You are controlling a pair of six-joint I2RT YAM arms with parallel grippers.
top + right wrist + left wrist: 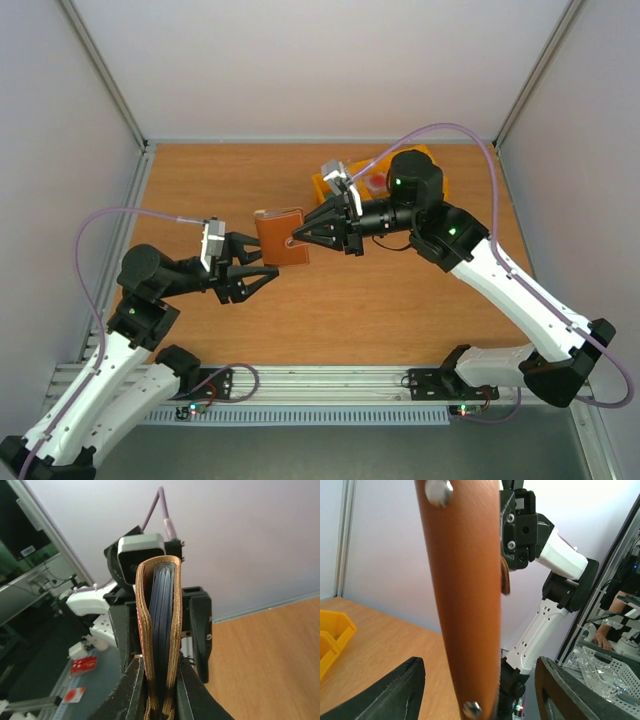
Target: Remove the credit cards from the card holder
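Where walled in by pale panels, a wooden table (200,180). Reaching over it from the near edge, left arm (150,290) and right arm (480,260). At the back, a yellow bin (322,187), partly behind the right arm. Between the two arms, the card holder (282,238), folded, grey-blue lining showing between brown edges. Pinched tight at one edge by the right gripper (298,240). Flanked by the left gripper (262,255), spread wide, gripping nothing, fingers (395,690) clear of the leather. Of the credit cards (375,183), one pale face with a red spot in the bin. Cannot tell whether more remain inside.
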